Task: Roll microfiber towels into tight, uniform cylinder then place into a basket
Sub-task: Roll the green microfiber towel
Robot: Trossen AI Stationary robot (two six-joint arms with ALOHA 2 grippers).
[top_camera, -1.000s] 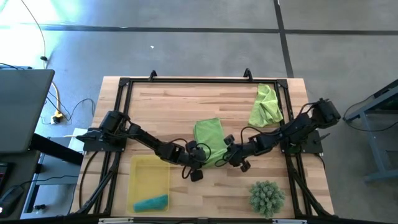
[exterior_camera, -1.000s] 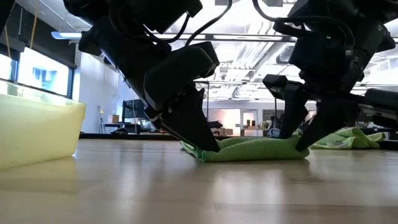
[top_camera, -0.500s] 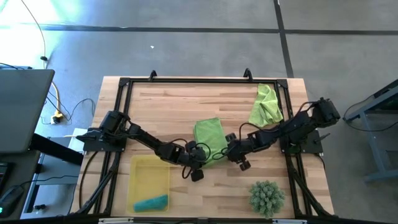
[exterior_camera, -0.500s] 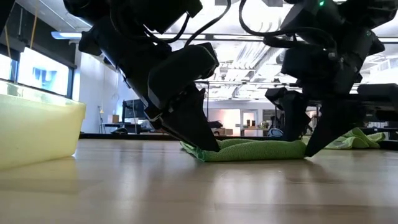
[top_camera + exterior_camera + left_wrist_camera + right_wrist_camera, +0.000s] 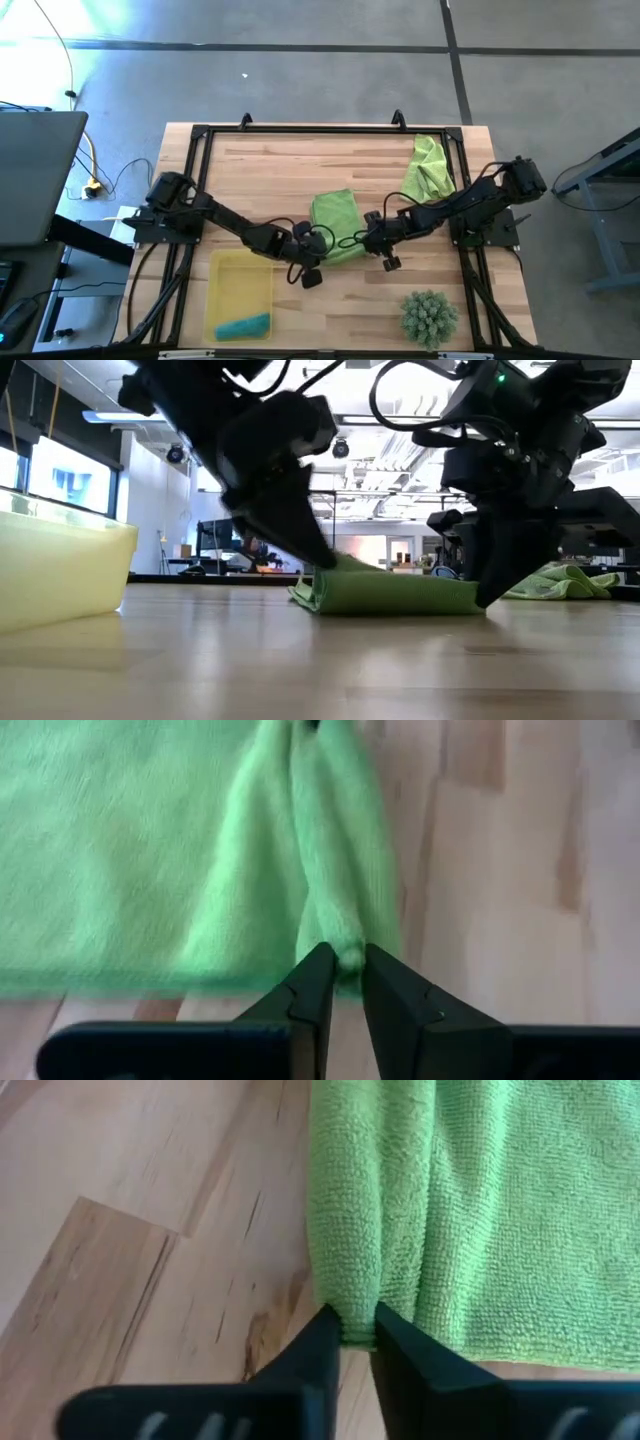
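High view, work item: lime green microfiber towel (image 5: 336, 222) lies flat mid-table between both grippers, one edge starting to roll.
Done: teal-blue rolled towel (image 5: 243, 326) lies in the translucent yellow plastic basket (image 5: 238, 268).
Left: this roll; a second, crumpled lime green towel (image 5: 428, 168), well beyond the right gripper.
Left gripper (image 5: 341, 968): fingers pinched on the fold's end, arm low.
Right gripper (image 5: 356, 1338): pinched on the opposite end.

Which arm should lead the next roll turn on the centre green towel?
Neither clearly: left gripper and right gripper each pinch an end of the rolled edge of the green towel. Judging by that, roll with both together.
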